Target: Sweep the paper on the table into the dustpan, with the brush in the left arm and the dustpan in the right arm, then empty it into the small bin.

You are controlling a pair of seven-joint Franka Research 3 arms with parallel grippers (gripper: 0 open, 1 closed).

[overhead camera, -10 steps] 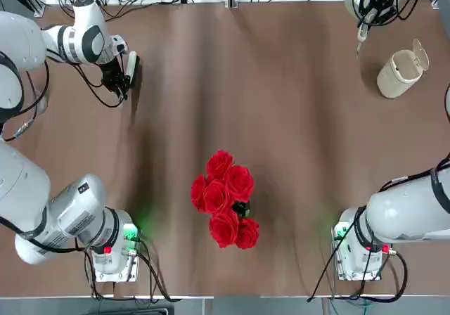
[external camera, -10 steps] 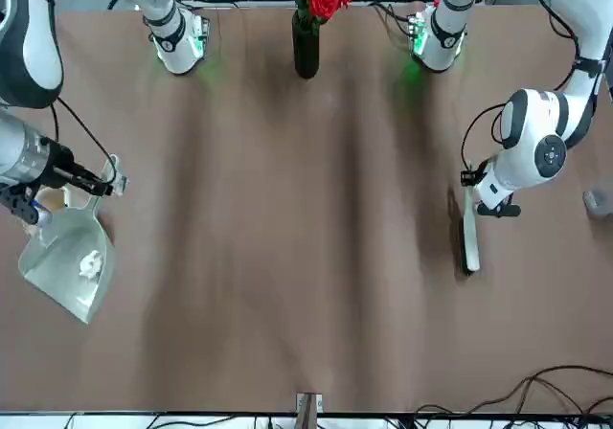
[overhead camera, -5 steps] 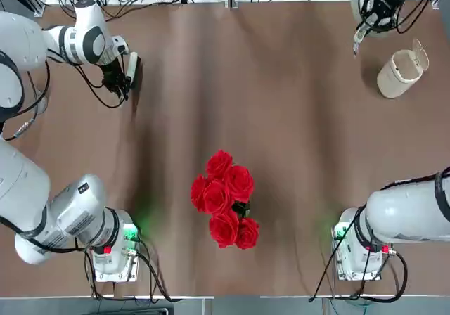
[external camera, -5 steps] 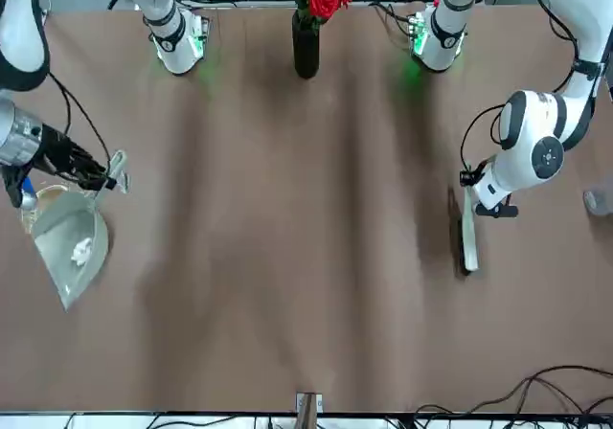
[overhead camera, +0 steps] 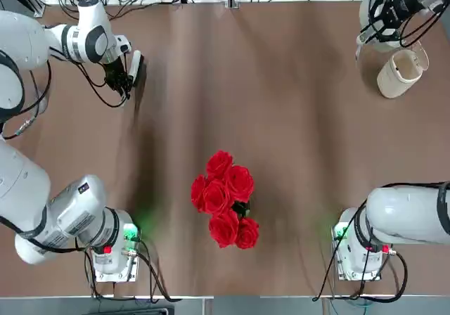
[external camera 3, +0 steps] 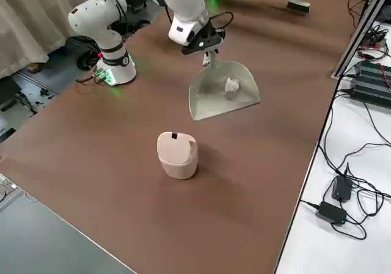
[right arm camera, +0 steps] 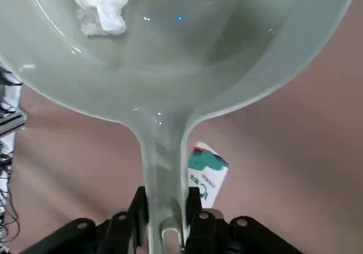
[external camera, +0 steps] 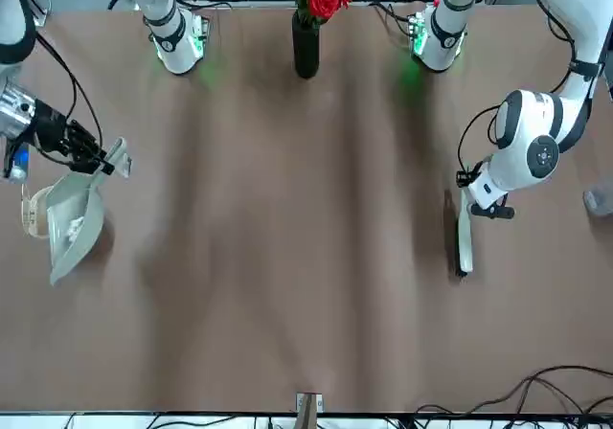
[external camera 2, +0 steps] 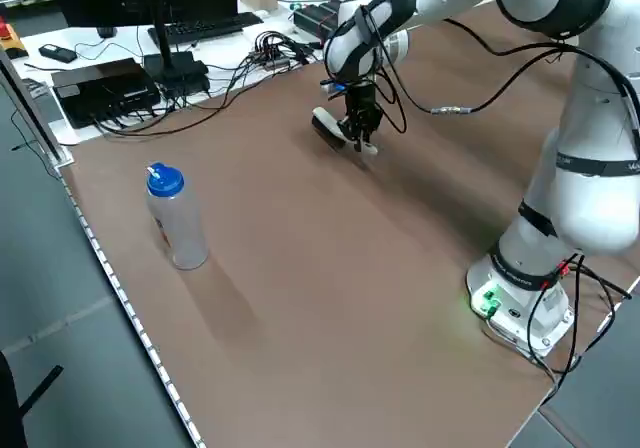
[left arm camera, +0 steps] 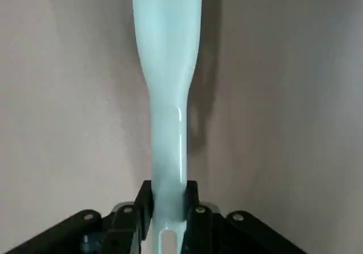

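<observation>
Near the arms' bases a vase of red roses (overhead camera: 226, 199) stands on the table (overhead camera: 295, 139); farther out, the left gripper (left arm camera: 168, 200) pinches the brush (external camera: 464, 240) by its handle, bristle strip low over the table's far left; the right gripper (right arm camera: 164, 208) clamps the handle of the dustpan (external camera 3: 223, 92), raised and tilted at the far right just beside the small bin (external camera 3: 177, 155); the paper (external camera 3: 231, 85) lies inside the scoop; 1 bottle (external camera 2: 176, 217) stands at the left edge.
</observation>
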